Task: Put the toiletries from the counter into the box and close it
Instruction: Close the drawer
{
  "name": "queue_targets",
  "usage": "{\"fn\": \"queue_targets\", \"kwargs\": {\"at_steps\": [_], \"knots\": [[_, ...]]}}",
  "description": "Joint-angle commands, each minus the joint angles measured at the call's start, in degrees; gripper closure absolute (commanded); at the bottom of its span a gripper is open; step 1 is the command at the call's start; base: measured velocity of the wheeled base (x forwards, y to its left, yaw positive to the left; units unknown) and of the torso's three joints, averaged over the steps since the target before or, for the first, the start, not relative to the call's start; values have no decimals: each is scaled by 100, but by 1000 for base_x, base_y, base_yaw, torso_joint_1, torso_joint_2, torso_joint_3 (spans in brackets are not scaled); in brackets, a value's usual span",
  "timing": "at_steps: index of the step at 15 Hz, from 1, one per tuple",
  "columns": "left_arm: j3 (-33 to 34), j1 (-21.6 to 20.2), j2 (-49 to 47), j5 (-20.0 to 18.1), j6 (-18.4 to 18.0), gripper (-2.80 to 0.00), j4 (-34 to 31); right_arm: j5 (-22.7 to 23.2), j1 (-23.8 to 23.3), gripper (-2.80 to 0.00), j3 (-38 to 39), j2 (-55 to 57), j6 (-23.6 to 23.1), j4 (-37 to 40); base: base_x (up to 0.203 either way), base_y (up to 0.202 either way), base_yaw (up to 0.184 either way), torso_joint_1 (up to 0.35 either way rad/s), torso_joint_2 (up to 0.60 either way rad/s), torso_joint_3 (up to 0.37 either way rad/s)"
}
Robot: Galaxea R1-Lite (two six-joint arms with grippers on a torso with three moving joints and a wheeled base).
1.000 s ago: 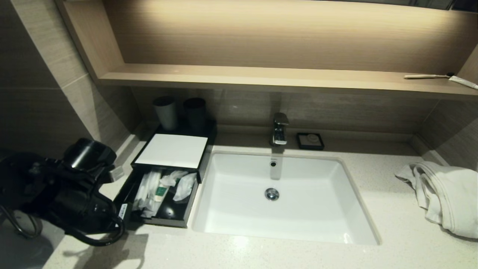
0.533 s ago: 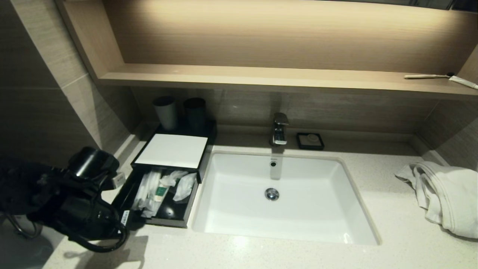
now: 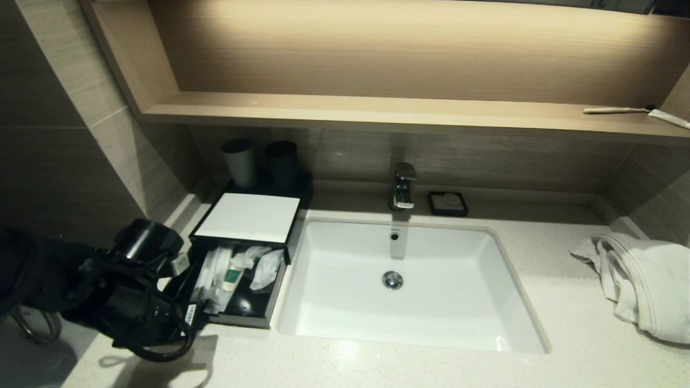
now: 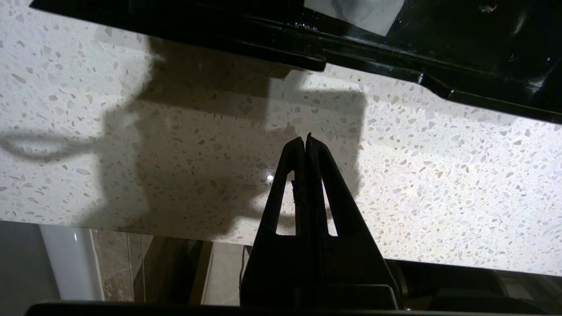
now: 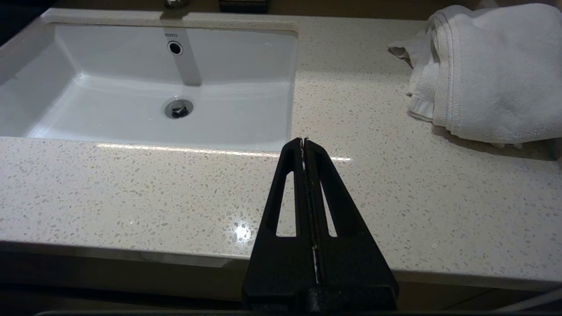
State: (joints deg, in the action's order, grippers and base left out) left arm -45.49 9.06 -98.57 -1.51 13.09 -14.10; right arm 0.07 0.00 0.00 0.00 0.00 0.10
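Left gripper (image 4: 305,139) nearer the box (image 3: 229,318) (jaws together).

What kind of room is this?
Most likely a hotel bathroom. There is a white sink with a tap, a folded towel on the counter, and a black box holding small wrapped toiletries.

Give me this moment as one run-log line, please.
left gripper: shut, empty, near drawer front | drawer: open, toiletries inside | right gripper: shut, parked over counter
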Motion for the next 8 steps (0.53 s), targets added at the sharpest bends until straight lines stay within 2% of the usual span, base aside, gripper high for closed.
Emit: {"fn": "queue_targets", "kwargs": {"at_steps": [1,8], "knots": [[-58,0,-148,2,9,0,6,5,0,0,0,0,0,-1,0,0,0,0,0,0],[-298,0,-412,19,18,0,138,2,0,0,0,0,0,-1,0,0,0,0,0,0]]}}
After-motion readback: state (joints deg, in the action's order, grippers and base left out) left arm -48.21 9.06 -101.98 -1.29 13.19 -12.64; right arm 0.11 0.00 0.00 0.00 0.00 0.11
